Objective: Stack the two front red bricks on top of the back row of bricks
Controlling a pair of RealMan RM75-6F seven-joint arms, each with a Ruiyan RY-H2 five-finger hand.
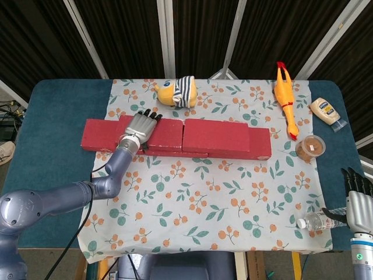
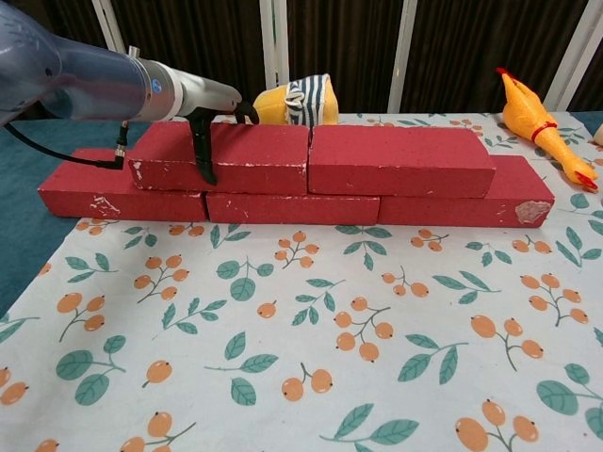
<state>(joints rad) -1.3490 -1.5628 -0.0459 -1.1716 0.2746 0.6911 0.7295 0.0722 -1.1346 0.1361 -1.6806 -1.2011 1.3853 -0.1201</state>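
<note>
Two red bricks (image 2: 311, 160) end to end — scuffed, white-chipped edges.

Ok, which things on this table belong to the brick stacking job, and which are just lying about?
Part of the job:
- upper left brick, with the left robot hand on it
- upper right brick
- bottom row of bricks

Just lying about:
- striped plush toy
- rubber chicken
- mayonnaise bottle
- brown-filled cup
- water bottle

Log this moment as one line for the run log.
left hand: open, rests on upper-left red brick | upper-right red brick: stacked on bottom row of red bricks | right hand: idle, off the bricks
</note>
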